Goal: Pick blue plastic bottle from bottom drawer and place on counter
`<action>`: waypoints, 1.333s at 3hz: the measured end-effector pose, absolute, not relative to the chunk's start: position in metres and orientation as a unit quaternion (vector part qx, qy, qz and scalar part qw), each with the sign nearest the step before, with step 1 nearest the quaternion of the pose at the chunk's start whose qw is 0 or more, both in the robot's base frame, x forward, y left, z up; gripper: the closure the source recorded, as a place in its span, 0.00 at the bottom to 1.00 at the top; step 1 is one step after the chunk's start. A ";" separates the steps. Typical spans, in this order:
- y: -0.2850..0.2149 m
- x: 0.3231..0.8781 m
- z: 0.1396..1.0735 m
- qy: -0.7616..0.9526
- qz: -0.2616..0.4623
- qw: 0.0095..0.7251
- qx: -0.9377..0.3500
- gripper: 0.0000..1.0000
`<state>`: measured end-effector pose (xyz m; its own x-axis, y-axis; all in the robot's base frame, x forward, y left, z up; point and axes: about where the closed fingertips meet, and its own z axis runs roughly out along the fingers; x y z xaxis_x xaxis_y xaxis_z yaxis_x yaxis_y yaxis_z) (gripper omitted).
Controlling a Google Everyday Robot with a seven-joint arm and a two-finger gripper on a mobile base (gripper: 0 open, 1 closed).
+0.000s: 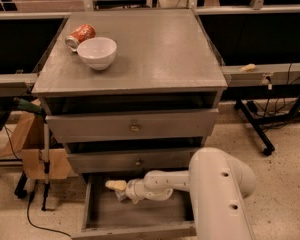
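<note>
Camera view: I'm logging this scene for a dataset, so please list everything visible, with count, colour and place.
counter: 1, grey, top of the cabinet
soda can: 1, orange-red, lying on its side at the counter's back left
bowl: 1, white, on the counter just in front of the can
upper drawers: 2, grey with brass knobs, under the counter
bottom drawer: 1, grey, pulled open near the floor
cardboard box: 1, brown, on the floor left of the cabinet
arm: 1, white, reaching into the bottom drawer
tool: 1, cream-tipped, inside the bottom drawer, left part
</note>
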<state>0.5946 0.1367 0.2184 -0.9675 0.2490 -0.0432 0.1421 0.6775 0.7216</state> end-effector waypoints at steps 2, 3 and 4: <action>0.145 0.605 0.210 0.904 0.407 0.068 0.112 0.00; 0.152 0.609 0.207 0.910 0.389 0.076 0.121 0.00; 0.157 0.615 0.200 0.914 0.375 0.078 0.135 0.00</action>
